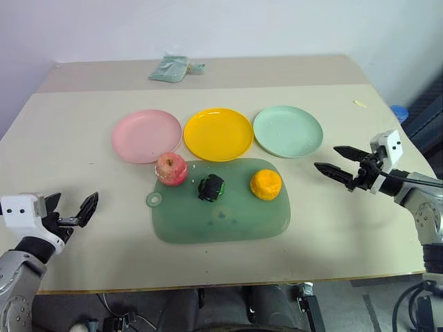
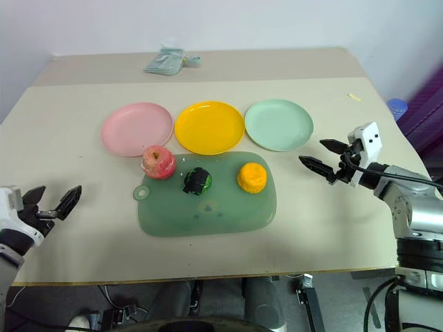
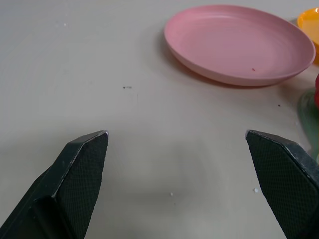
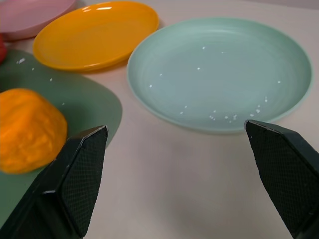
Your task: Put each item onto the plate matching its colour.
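Observation:
Three plates lie in a row on the table: pink (image 1: 146, 135), yellow (image 1: 218, 133) and pale mint green (image 1: 288, 131). In front of them, on a translucent green mat (image 1: 228, 221), sit a red-pink apple (image 1: 171, 169), a dark green ball (image 1: 211, 187) and an orange-yellow fruit (image 1: 266, 184). My left gripper (image 1: 71, 209) is open near the table's front left, empty, facing the pink plate (image 3: 239, 42). At the right, my right gripper (image 1: 333, 160) is also open and empty, pointing toward the mint plate (image 4: 219, 69) and the orange fruit (image 4: 27, 129).
A small pale green cloth bundle (image 1: 173, 68) lies at the table's far edge. A tiny yellowish scrap (image 1: 359, 104) rests at the far right. A blue object (image 1: 399, 113) sits beyond the right table edge.

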Robot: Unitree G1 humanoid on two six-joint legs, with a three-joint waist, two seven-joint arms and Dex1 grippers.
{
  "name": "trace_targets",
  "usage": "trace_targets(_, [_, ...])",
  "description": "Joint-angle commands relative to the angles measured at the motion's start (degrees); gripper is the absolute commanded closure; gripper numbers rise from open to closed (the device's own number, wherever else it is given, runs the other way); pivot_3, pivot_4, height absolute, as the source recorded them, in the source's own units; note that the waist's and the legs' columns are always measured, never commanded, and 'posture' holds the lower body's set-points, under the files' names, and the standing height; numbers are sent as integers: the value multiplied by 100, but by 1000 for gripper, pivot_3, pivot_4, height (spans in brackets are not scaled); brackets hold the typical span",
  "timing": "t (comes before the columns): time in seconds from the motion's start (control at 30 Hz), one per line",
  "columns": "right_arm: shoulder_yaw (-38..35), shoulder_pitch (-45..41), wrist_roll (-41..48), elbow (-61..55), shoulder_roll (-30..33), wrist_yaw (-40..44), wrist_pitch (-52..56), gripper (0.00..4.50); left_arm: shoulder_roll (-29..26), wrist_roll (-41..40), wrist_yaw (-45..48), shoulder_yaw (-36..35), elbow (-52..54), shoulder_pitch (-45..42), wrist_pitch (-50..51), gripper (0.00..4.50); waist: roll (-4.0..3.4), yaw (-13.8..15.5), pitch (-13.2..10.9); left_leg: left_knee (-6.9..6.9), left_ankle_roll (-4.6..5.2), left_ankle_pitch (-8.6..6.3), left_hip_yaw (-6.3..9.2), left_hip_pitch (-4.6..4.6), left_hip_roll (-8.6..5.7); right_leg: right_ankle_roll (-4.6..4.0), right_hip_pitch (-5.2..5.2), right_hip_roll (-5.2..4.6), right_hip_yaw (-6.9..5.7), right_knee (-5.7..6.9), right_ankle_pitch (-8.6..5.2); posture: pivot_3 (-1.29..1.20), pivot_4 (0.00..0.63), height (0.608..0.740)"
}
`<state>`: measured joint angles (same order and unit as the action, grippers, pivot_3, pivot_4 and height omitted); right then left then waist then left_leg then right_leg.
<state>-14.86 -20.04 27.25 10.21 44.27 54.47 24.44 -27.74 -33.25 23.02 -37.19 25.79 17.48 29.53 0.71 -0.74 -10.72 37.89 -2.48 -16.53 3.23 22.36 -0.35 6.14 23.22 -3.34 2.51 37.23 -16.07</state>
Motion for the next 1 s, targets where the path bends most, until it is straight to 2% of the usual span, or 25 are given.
trace_targets(0.03, [-42,-128,6,-128,-18,-10,-112,20,-8,-60,-40,-151,238,35,-117,0,0,1,0,0,0,0,0,0,0,0,0,0,0,0,0,0,150,740])
trace_targets(0.33, [26,-271,-125,-265,-347,-518,-214,20,99,-206,-224,-38,359,-177,-68,0,0,1,0,1,1,-1,1,0,1,0,0,1,0,1,0,0,150,740])
trace_targets(0.57, [-26,-208,-161,-577,-684,-957,-300,20,256,-270,-616,404,95,-1101,28,0,0,13,1,4,1,0,3,1,-2,1,-1,0,-2,2,1,0,150,740])
trace_targets(0.83, [-333,560,633,-1662,-428,-495,436,20,-167,-813,115,979,-296,-2322,330,0,0,13,1,4,1,-1,7,4,-3,2,-1,3,-4,3,1,0,150,740])
trace_targets(0.9, [-393,780,865,-2004,-353,-354,605,20,-423,-956,510,1271,-291,-2523,560,0,0,6,1,5,2,-1,5,4,-3,2,-1,3,-3,3,1,0,150,740])
trace_targets(1.0, [-579,1054,1140,-2344,-237,-252,829,20,-888,-735,1122,1825,-336,-2620,578,0,-6,-14,2,5,2,-1,4,3,-3,2,-1,6,-2,4,1,0,150,740])
